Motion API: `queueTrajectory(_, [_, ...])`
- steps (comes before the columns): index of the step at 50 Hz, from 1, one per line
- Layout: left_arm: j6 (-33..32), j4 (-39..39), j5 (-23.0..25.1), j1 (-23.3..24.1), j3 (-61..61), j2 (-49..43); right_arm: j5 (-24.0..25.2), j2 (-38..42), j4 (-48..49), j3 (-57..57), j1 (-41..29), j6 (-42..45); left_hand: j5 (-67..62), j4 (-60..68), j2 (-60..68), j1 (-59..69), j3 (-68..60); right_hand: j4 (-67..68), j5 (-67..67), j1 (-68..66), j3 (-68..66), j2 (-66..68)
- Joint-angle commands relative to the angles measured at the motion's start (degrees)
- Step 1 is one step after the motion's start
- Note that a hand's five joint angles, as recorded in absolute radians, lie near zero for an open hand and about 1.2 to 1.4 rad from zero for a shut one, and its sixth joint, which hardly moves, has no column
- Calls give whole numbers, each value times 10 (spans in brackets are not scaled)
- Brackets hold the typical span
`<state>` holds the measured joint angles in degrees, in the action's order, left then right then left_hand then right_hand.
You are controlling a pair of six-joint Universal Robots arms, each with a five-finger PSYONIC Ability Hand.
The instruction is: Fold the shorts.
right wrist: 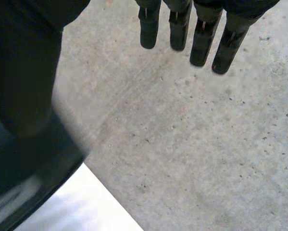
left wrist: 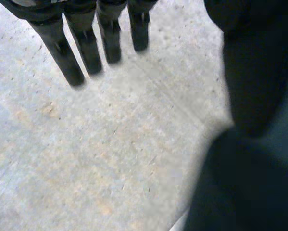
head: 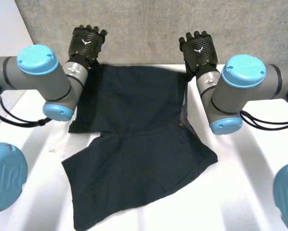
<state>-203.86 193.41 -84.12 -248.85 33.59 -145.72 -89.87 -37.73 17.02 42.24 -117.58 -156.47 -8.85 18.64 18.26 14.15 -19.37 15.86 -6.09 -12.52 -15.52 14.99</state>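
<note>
Where the white table [head: 249, 192] meets the grey wall [head: 144, 24], the dark shorts [head: 139, 144] are partly lifted, far edge stretched between the hands, legs splayed toward the near side. Left hand [head: 88, 42] just beyond the far left corner, fingers [left wrist: 87, 48] straight, holding the cloth at the thumb. Right hand [head: 199, 48] beyond the far right corner, fingers [right wrist: 201, 43] straight, likewise holding the cloth.

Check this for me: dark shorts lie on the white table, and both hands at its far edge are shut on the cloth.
Not quite on the grasp: left hand and right hand have fingers straight, but hold the cloth at the thumbs, as both wrist views show. Only the near part of the shorts lies on the white table.
</note>
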Motion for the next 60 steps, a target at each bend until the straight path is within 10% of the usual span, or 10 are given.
queueTrajectory(1, [0,23,-21,19,26,10,-15,-15,-86,-9,-3,2,88,-86,-83,-42,94,-59,61,25,55,-50])
queueTrajectory(13, [14,-66,-98,18,326,258,142,-257,-166,283,60,30,76,-74,-70,-29,81,-59,61,25,55,-50])
queueTrajectory(29, [179,-138,-101,89,712,535,336,-329,-226,566,173,216,-1,3,7,48,4,107,-105,-140,-110,116])
queueTrajectory(54, [228,-196,-184,196,807,498,366,-245,-84,597,185,243,-94,96,99,140,-88,371,-369,-404,-374,380])
queueTrajectory(60, [225,-185,-204,202,805,482,363,-242,-70,593,184,238,-124,126,130,171,-119,641,-639,-675,-645,650])
